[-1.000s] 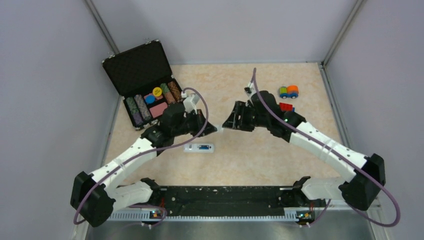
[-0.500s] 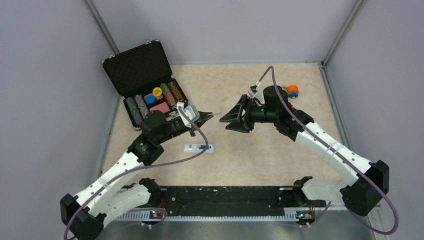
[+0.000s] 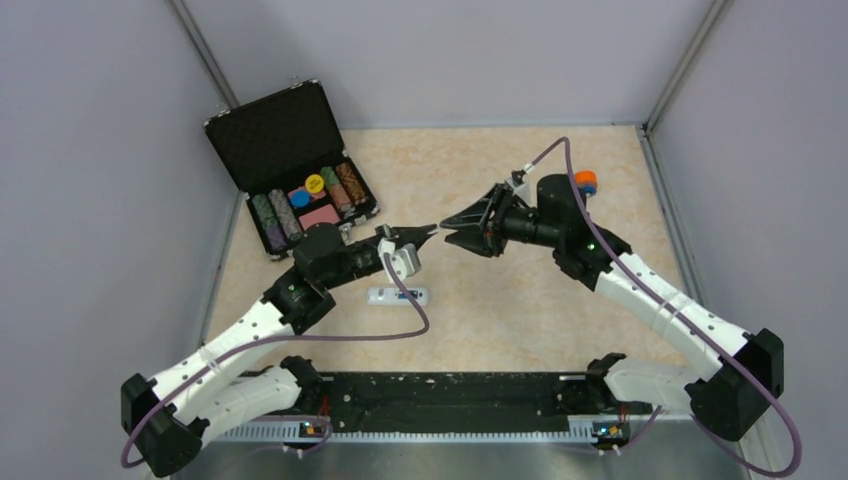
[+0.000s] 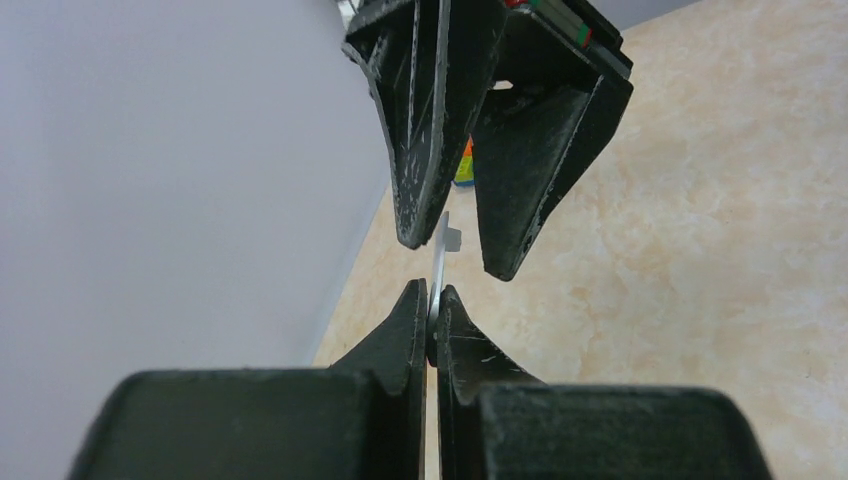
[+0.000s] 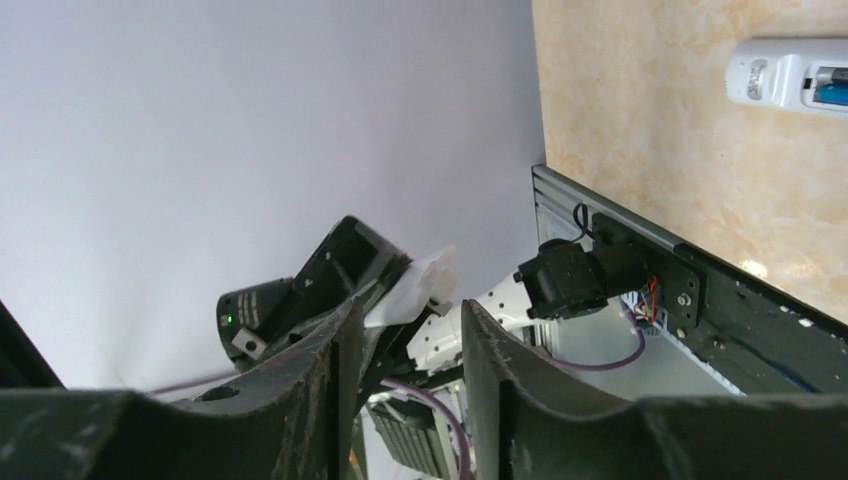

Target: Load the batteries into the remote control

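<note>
The white remote control (image 3: 398, 296) lies flat on the table, its compartment open with a blue battery (image 5: 830, 92) inside; I cannot make out a dark battery. Above it, my left gripper (image 3: 427, 233) is shut on a thin white flat piece (image 4: 440, 248), seen edge-on. My right gripper (image 3: 446, 228) faces it tip to tip, open, its fingers (image 4: 530, 170) standing on either side of the piece's free end with a gap showing. In the right wrist view the same white piece (image 5: 415, 290) sits between my right gripper's (image 5: 408, 310) own fingers.
An open black chip case (image 3: 290, 170) lies at the back left. A colourful toy car (image 3: 584, 181) peeks out behind the right arm at the back right. The black base rail (image 3: 450, 395) runs along the near edge. Grey walls enclose the table.
Both grippers rose from beside the remote and now meet higher up. The left wrist turned over with the white piece. The right jaws narrowed slightly around its free end.
</note>
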`<action>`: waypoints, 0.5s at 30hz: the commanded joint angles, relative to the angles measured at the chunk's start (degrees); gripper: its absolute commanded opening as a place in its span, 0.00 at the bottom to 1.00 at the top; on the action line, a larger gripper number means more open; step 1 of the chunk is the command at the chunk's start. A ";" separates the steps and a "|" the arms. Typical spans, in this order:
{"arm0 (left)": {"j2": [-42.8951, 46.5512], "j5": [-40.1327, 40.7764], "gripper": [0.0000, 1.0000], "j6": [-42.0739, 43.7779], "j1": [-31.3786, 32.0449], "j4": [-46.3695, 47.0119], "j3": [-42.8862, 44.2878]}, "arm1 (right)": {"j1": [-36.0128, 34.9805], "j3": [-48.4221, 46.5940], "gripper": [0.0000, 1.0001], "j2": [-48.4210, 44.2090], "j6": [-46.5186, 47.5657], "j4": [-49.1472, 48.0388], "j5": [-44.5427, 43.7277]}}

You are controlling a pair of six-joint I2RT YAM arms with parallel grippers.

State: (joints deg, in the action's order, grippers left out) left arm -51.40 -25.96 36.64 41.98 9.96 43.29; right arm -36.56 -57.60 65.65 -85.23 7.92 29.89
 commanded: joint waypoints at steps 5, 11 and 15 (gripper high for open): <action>0.96 2.29 0.00 7.29 3.18 4.15 0.66 | 0.43 4.15 0.29 -2.83 -10.03 -6.73 -4.98; 0.62 4.50 0.03 8.65 4.88 4.82 0.55 | 0.43 5.39 0.07 -3.24 -12.30 -9.01 -6.05; 0.92 4.80 0.24 4.61 5.27 4.92 0.67 | 0.29 7.88 0.00 -4.05 -15.23 -13.17 -6.33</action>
State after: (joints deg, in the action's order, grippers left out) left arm -51.40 -21.45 44.07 46.37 11.14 43.29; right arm -36.58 -51.64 63.57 -97.25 0.67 25.06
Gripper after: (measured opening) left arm 0.159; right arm 0.045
